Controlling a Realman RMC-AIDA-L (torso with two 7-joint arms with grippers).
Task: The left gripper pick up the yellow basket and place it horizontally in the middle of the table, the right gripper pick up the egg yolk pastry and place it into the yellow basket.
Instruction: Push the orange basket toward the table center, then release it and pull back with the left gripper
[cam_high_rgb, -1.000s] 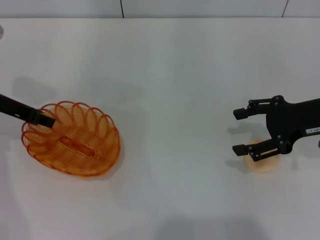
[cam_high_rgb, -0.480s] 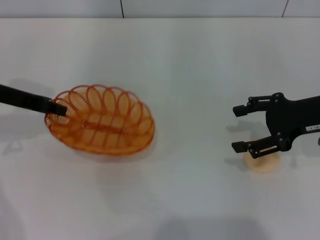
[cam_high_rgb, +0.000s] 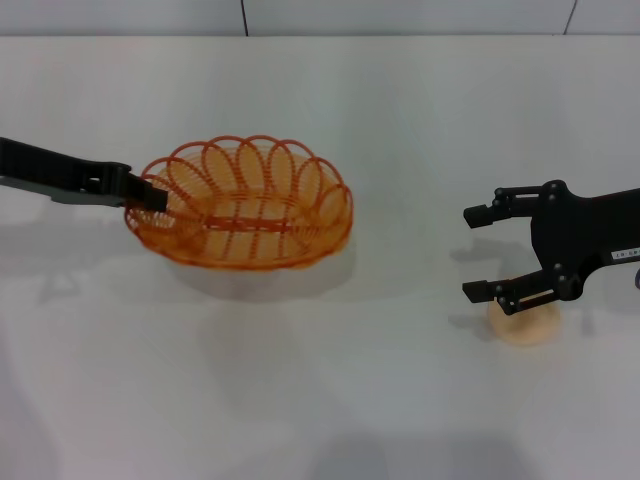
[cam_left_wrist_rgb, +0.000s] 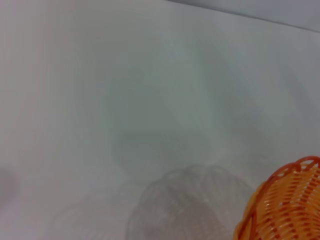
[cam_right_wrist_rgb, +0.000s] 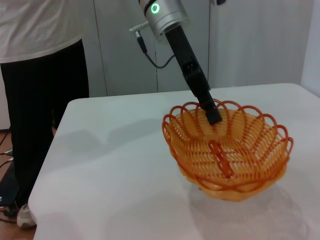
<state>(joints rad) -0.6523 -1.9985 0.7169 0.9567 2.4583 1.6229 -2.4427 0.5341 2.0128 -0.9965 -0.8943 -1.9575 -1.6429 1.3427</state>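
The yellow basket (cam_high_rgb: 245, 205), an oval orange-yellow wire basket with a looped rim, hangs a little above the white table (cam_high_rgb: 400, 100), left of the middle, its long side running left to right. My left gripper (cam_high_rgb: 153, 195) is shut on its left rim. The basket also shows in the right wrist view (cam_right_wrist_rgb: 227, 150) with the left gripper (cam_right_wrist_rgb: 214, 116) on its far rim, and its edge in the left wrist view (cam_left_wrist_rgb: 287, 205). The egg yolk pastry (cam_high_rgb: 528, 325), a small pale dome, lies at the right. My right gripper (cam_high_rgb: 471, 252) is open just above it, its lower finger partly covering it.
A person in a white shirt and dark trousers (cam_right_wrist_rgb: 45, 75) stands beyond the table's left end. The basket's shadow (cam_left_wrist_rgb: 185, 205) falls on the table under it. The table's back edge (cam_high_rgb: 320, 37) meets a grey wall.
My left gripper has carried the basket up and to the right, from the left side towards the middle, turning it to lie lengthwise left to right. The right gripper has stayed over the pastry.
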